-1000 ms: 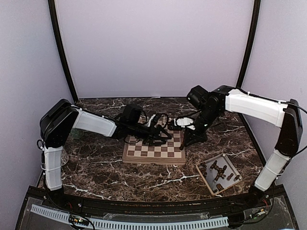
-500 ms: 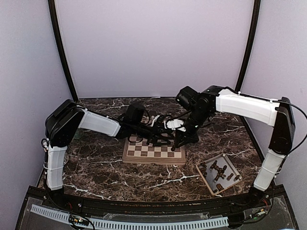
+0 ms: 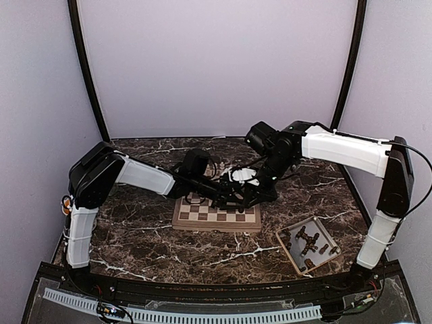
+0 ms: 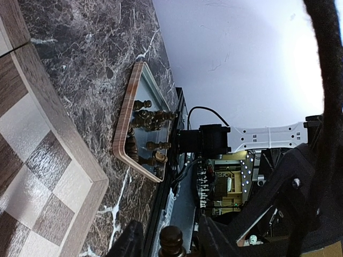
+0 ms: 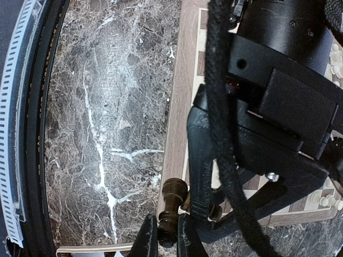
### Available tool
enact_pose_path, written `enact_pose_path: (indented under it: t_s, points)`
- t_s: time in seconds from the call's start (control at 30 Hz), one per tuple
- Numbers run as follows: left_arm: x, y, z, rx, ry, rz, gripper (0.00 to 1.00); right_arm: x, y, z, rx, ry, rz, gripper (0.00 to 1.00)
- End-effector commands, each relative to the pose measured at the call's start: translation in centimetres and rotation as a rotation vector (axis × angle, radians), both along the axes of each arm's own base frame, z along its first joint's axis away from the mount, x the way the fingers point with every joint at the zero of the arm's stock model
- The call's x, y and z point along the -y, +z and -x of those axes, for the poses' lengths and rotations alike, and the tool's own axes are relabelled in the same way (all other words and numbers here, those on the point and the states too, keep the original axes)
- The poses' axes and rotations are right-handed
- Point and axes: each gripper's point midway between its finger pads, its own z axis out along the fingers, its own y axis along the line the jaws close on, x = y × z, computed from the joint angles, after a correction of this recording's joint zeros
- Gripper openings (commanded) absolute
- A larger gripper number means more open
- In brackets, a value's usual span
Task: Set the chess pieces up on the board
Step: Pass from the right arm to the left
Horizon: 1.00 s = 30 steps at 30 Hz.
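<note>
**Dark piece pinched at the board's right rim, second gripper around it**

With the right gripper (image 5: pixel 166 239), pinches the head of one dark brown chess piece (image 5: pixel 174 193) between clenched fingers, the wide foot pointing away from the wrist. Holds it over the board (image 5: pixel 179 80) at the right-hand rim, the side that faces the tray. Keeps the piece clear above the board, not touching it.

With the left gripper (image 4: pixel 171 242), brackets that same piece. Sets one finger on each side, with a sliver of gap showing on both sides, so stands parted and grips nothing.

Stretches the left arm (image 3: pixel 142 177) in across the board's left rim and the right arm (image 3: pixel 344 150) down from beyond the board's far right corner. Brings both wrists together over the right half of the squares, hiding much of that half from above.

Shows pale cream chessmen (image 5: pixel 326 199) standing on squares along the board's far edge.

On the marbled table (image 3: pixel 135 229), off the board's near right corner, shows a shallow beige tray (image 3: pixel 295 226), set apart from the board and turned at an angle to it. Has other dark chess pieces (image 3: pixel 305 241) in it, some upright, some on their sides.
</note>
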Motion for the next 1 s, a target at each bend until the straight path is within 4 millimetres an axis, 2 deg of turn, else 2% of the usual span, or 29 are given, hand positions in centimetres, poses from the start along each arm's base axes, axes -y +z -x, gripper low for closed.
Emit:
enact_pose_path:
  t_s: [0.0, 0.3, 0.43, 0.57, 0.77, 0.83, 0.97]
  points:
    - [0.6, 1.3, 0.3, 0.016, -0.038, 0.041, 0.34, -1.2, 0.6, -0.4, 0.023, 0.005, -0.030, 0.00]
    - [0.6, 1.4, 0.4, 0.009, -0.043, 0.052, 0.06, -1.2, 0.5, -0.1, 0.018, 0.004, -0.029, 0.00]
    - [0.5, 1.3, 0.3, 0.011, -0.036, 0.053, 0.02, -0.9, 0.6, 0.3, 0.003, 0.004, -0.024, 0.00]
    - [-0.1, 1.2, -0.8, 0.018, 0.005, 0.055, 0.00, -0.3, 0.6, 0.9, -0.022, 0.006, -0.006, 0.00]
    - [-2.8, 1.7, -3.4, 0.062, 0.101, 0.039, 0.00, 0.8, -0.5, 1.8, -0.056, 0.002, 0.042, 0.00]
    - [-4.3, 2.0, -4.3, 0.099, 0.140, 0.009, 0.00, 0.7, -1.1, 1.3, -0.042, -0.011, 0.056, 0.00]
    - [-7.6, 1.0, -5.2, 0.164, 0.202, -0.116, 0.00, 0.1, -2.1, -0.7, -0.001, -0.061, 0.086, 0.00]
